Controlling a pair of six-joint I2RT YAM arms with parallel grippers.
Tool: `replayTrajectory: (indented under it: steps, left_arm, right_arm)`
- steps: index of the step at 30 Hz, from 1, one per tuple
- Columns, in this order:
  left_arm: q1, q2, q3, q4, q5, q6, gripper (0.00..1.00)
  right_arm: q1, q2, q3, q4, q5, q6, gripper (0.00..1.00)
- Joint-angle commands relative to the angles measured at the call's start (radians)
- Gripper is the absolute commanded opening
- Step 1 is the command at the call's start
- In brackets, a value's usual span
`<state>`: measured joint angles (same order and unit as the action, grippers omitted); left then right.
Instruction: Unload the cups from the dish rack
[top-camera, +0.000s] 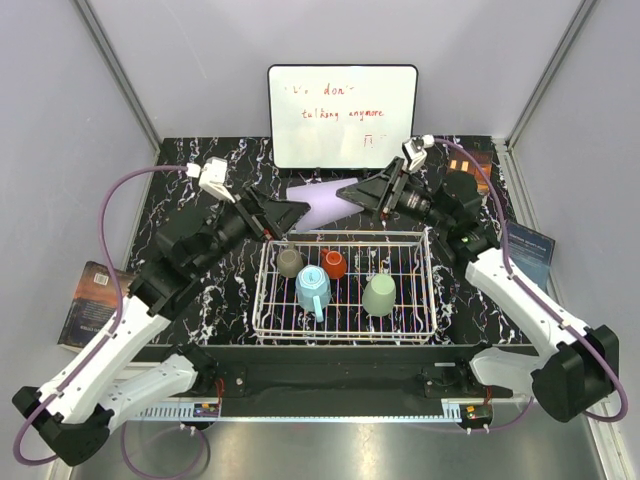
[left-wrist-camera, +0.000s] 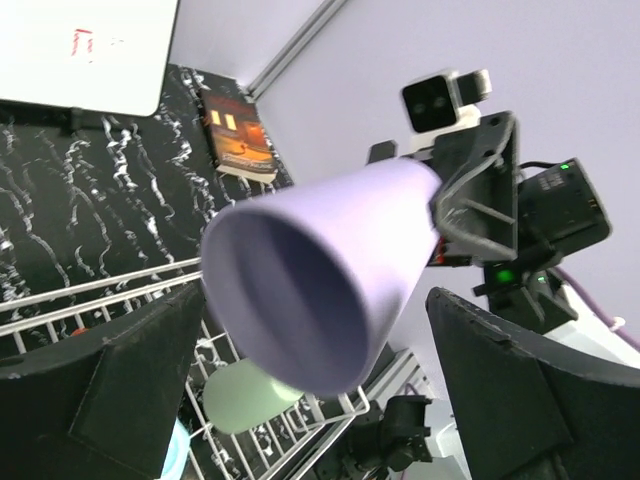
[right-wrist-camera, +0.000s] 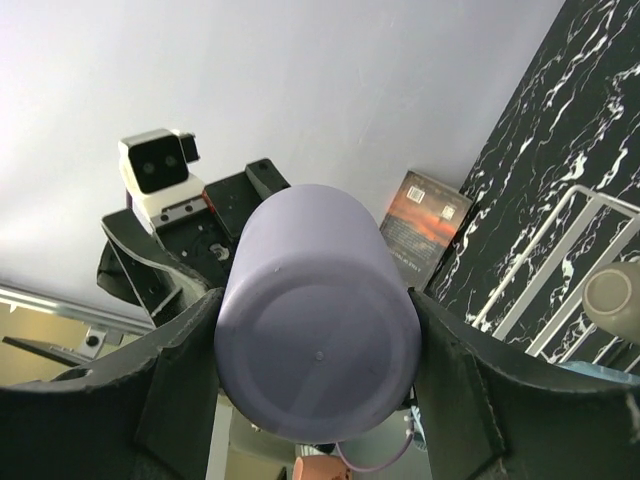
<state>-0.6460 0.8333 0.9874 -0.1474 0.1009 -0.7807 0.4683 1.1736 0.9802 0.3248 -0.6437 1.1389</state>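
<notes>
Right pincer (top-camera: 350, 195) around lavender tumbler (top-camera: 318, 203)

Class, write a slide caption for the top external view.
Right end effector holds lavender tumbler aloft; four cups sit in dish rack.

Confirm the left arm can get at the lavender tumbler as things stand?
Probably yes. The left gripper is open, its fingers flanking the lavender tumbler at its mouth, with nothing between. The right gripper grips the base end, leaving the mouth end free.
</notes>
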Motion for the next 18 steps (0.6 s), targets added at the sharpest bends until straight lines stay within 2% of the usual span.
replayTrajectory:
  steps: [1, 8, 9, 11, 15, 16, 18]
  left_arm:
    - [0.005, 0.033, -0.009, 0.135, 0.071, -0.029, 0.96]
    - [0.005, 0.072, -0.044, 0.239, 0.148, -0.083, 0.69]
    - [0.005, 0.073, -0.047, 0.244, 0.154, -0.086, 0.62]
    - [0.005, 0.072, -0.053, 0.250, 0.158, -0.088, 0.54]
    - [0.005, 0.075, -0.052, 0.235, 0.158, -0.072, 0.26]
    - [0.005, 0.076, -0.041, 0.201, 0.152, -0.059, 0.00]
    - [0.005, 0.078, -0.023, 0.151, 0.113, -0.042, 0.00]
  right_arm:
    - [0.044, 0.027, 0.023, 0.075, -0.053, 0.016, 0.00]
    - [0.079, 0.063, 0.015, 0.134, -0.059, 0.039, 0.00]
    - [0.079, 0.066, 0.015, 0.137, -0.059, 0.041, 0.00]
    - [0.079, 0.069, 0.015, 0.137, -0.063, 0.041, 0.00]
    - [0.079, 0.072, 0.018, 0.122, -0.074, 0.029, 0.00]
    - [0.079, 0.070, 0.024, 0.109, -0.077, 0.021, 0.00]
    - [0.079, 0.061, 0.038, 0.041, -0.079, -0.022, 0.01]
